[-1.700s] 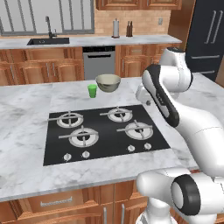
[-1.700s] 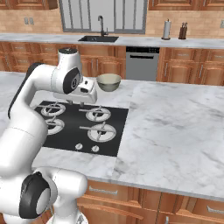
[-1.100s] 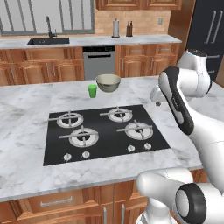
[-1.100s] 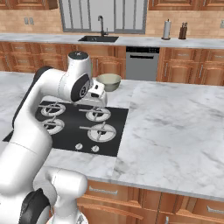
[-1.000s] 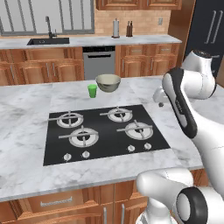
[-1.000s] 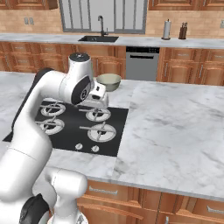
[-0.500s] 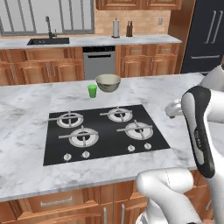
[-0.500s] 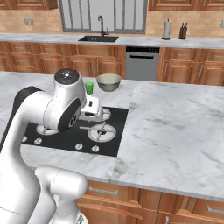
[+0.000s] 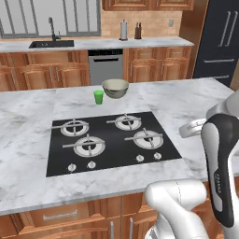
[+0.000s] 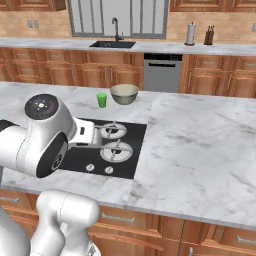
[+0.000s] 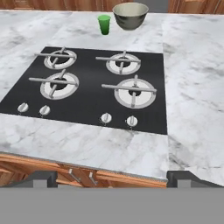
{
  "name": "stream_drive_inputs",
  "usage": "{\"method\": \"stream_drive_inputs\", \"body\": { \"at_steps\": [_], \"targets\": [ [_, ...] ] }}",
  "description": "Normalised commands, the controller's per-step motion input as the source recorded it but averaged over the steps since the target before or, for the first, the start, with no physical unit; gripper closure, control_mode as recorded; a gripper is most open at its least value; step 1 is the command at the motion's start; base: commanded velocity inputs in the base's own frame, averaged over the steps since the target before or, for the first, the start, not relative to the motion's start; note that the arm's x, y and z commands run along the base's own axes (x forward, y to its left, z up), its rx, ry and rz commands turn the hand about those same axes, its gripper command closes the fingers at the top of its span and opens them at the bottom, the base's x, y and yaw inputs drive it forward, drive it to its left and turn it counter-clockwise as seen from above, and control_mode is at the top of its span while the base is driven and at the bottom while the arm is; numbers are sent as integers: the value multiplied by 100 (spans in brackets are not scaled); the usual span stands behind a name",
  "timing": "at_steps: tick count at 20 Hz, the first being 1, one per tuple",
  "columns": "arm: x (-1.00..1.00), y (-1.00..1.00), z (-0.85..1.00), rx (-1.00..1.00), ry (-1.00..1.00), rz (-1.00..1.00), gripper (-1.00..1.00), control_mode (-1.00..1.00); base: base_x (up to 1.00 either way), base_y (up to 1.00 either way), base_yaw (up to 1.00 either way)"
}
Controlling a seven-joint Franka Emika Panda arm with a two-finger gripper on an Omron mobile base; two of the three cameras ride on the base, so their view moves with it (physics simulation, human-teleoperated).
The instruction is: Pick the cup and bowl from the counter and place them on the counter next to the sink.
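The pincer point(image 11: 112, 177) is standing wide apart, gripping nothing — the cup point(image 9: 98, 96) is sitting beside the bowl point(image 9: 115, 88) on the worktop point(image 9: 28, 121).

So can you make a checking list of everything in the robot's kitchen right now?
Surface: white marble counter with a black four-burner cooktop.
Job's things: small green plastic cup upright beside the round grey-olive bowl, behind the cooktop; black sink on the far counter.
Clutter: nothing seen.
Hand: open and empty, above the counter's near edge.
Cables: nothing seen.
Surroundings: wooden cabinets, silver dishwasher, dark fridge.
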Motion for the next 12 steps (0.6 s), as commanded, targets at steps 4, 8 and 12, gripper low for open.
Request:
{"method": "stream_drive_inputs", "body": {
  "at_steps": [4, 8, 12],
  "targets": [
    [0, 0, 0, 0, 0, 0, -100, -100, 0, 0, 0],
    [0, 0, 0, 0, 0, 0, -100, -100, 0, 0, 0],
    [0, 0, 0, 0, 0, 0, -100, -100, 0, 0, 0]
  ]
}}
